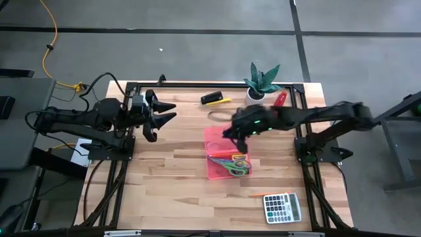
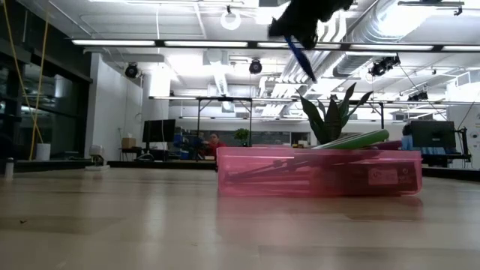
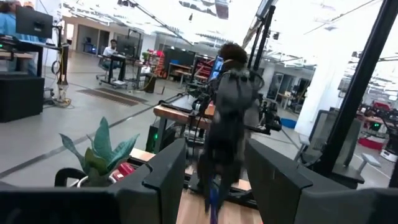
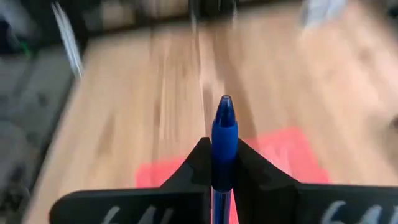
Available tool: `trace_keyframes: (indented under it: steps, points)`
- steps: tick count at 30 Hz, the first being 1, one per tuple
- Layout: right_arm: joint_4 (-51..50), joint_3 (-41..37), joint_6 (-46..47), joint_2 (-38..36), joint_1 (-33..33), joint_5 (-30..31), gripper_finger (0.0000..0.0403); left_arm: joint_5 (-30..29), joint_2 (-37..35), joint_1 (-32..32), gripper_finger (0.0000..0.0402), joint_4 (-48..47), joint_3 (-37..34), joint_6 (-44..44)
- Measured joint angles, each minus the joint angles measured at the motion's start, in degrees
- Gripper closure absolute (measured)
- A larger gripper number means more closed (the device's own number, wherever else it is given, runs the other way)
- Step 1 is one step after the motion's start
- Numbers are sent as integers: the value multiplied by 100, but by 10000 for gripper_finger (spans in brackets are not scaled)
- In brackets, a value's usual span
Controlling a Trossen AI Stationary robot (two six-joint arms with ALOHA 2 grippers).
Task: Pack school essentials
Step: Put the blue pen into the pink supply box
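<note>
My right gripper (image 1: 235, 136) is shut on a blue pen (image 4: 224, 118) above the far end of the translucent pink tray (image 1: 217, 141). In the low view the pen (image 2: 302, 60) hangs slanted below the gripper, well above the tray (image 2: 390, 180). The tray holds green-handled scissors (image 1: 238, 168), purple-handled scissors (image 1: 231, 158) and thin pencils. My left gripper (image 1: 160, 116) is open and empty, held over the table's left part; its fingers frame the left wrist view (image 3: 217, 180). My right gripper pinches the blue pen's barrel (image 4: 224, 163) between its two fingers. The pen lies along the fingers, and its end (image 4: 224, 106) sticks out past the fingertips. The pen is lifted clear and slants downward over the tray.
A potted green plant (image 1: 263, 80) stands at the far edge behind the tray, with a red thing (image 1: 281, 99) beside it. A black-and-yellow thing (image 1: 214, 99) lies far centre. A calculator (image 1: 281, 207) and an orange pencil (image 1: 258, 195) lie near right.
</note>
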Motion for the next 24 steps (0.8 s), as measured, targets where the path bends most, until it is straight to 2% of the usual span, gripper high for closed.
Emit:
trace_keyframes:
  steps: [4,11,24]
  points:
    - [-740,269,-141,890,33,-204,396,-4,0,0,249,-1,0,-2]
    - [-950,236,-199,1900,33,-204,396,-4,0,0,249,-3,0,-2]
    - [-1122,236,-528,2115,33,-26,385,-77,0,0,249,-57,0,13]
